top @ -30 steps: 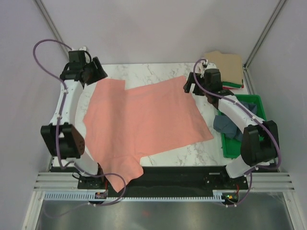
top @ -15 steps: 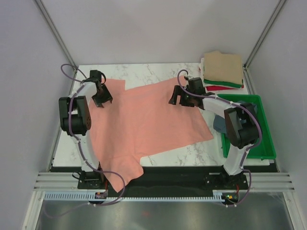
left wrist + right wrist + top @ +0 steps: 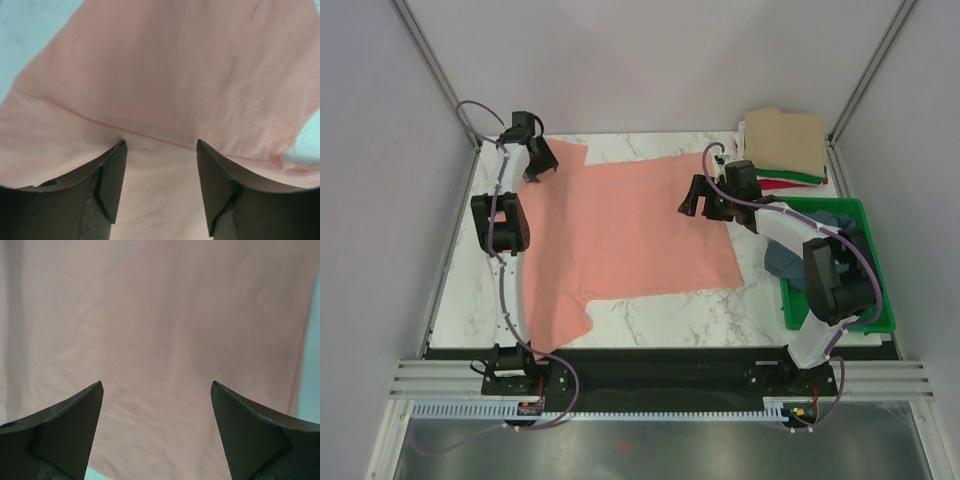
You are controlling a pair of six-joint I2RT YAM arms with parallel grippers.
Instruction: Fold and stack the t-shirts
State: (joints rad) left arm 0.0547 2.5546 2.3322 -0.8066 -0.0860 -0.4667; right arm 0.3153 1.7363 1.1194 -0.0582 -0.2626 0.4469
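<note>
A salmon-pink t-shirt (image 3: 620,235) lies spread flat on the marble table, one sleeve (image 3: 560,320) reaching toward the near edge. My left gripper (image 3: 537,167) is open over the shirt's far left part; in the left wrist view (image 3: 160,143) its fingertips (image 3: 117,155) rest on the cloth at a seam. My right gripper (image 3: 701,201) is open just above the shirt's far right corner; the right wrist view (image 3: 156,384) shows only pink cloth (image 3: 160,315) between the wide jaws. A folded stack (image 3: 785,145) with the tan shirt on top, and green, white and red edges below, sits at the back right.
A rigid green tray (image 3: 860,300) stands along the table's right side and holds a crumpled slate blue-grey shirt (image 3: 786,260). Bare marble (image 3: 680,315) shows in front of the shirt. Frame posts rise at both back corners.
Both arms have come down toward the table. The pink shirt has slid back and lies flatter; it no longer hangs over the near edge.
</note>
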